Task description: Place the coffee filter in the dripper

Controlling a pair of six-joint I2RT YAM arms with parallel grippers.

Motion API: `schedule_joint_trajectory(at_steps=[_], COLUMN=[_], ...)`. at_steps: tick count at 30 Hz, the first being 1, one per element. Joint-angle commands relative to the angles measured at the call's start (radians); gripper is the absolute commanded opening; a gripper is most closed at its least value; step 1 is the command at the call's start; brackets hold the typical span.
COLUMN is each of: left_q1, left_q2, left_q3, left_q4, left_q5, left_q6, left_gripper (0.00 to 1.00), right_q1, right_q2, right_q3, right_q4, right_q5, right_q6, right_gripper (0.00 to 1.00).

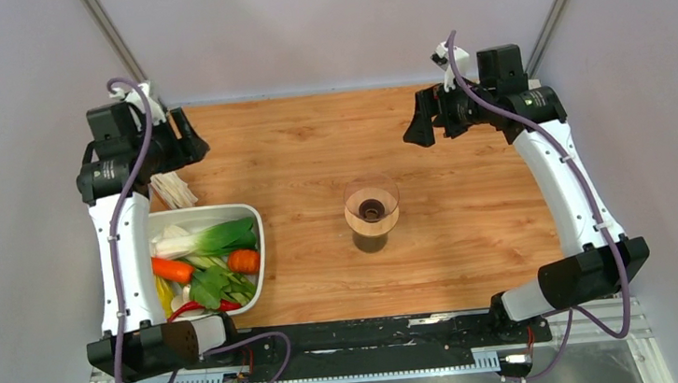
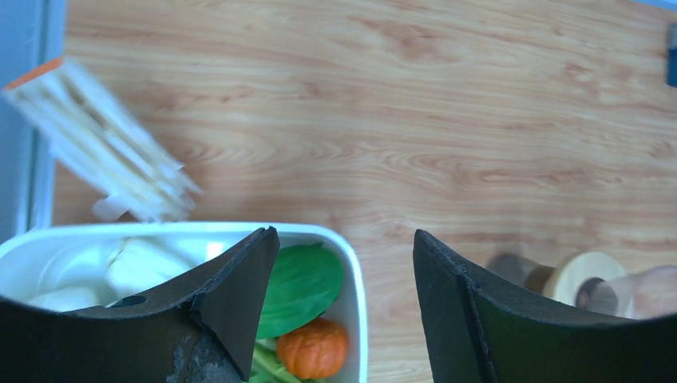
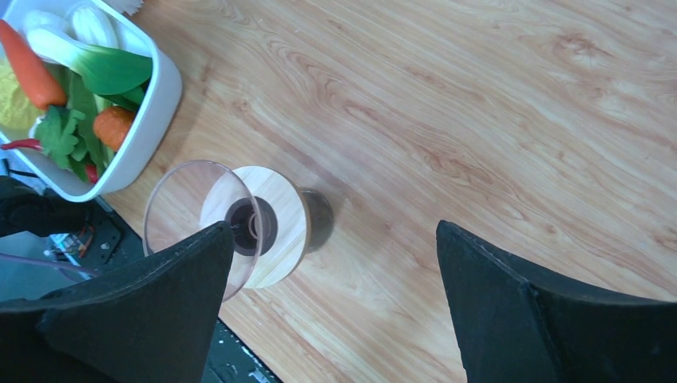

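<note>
Left gripper (image 2: 343,243) released, jaws apart; right gripper (image 3: 335,230) also spread wide; dripper (image 1: 371,205) sits on brown cup (image 1: 371,241); coffee filter (image 1: 173,191) stack beside veg tub (image 1: 261,246).

Bright, even, diffuse light from above. Shadows on the table (image 1: 294,149) soft and faint. Top view sharp. Left wrist view: coffee filters (image 2: 104,152) and dripper (image 2: 595,279) blurred, out of focus.

Robot lab test cell.
Wood-grain tabletop (image 1: 294,149) boxed in by plain grey panels (image 1: 20,232); two robot arms (image 1: 128,259) mounted at a slotted aluminium frame (image 1: 643,322), purple cables (image 1: 117,288) exposed.
</note>
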Motion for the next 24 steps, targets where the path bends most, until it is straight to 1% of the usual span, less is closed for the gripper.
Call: schedule_joint_trajectory(at_steps=[1,5,6,10,14,18,24], left_q1=[0.139,0.188,0.189,0.192,0.192,0.193,0.195], left_q2=[-0.023,0.006,0.010,0.037,0.074,0.127,0.238], left_q3=[-0.037,-0.042,-0.044,-0.050,-0.048,-0.025,0.034], left_q4=[-0.040,-0.026,-0.022,0.011,0.057,0.090,0.157], left_q5=[0.002,-0.089,-0.124,-0.219,-0.294,-0.326,-0.368], left_q6=[0.052,0.019,0.010,-0.007,-0.004,0.004,0.022], left_gripper=[0.70,0.62,0.60,0.53,0.47,0.40,0.36], right_q1=[0.000,0.000,0.000,0.000,0.000,0.000,0.001], right_q2=[-0.007,0.001,0.005,-0.002,-0.041,-0.077,-0.059], right_q3=[-0.028,-0.063,-0.069,-0.123,-0.216,-0.303,-0.325], right_q4=[0.070,0.104,0.107,0.133,0.213,0.291,0.311], right_q5=[0.060,0.111,0.125,0.156,0.164,0.137,0.154], right_q6=[-0.056,-0.089,-0.095,-0.130,-0.140,-0.122,-0.094], right_gripper=[1.00,1.00,1.00,1.00,1.00,1.00,1.00])
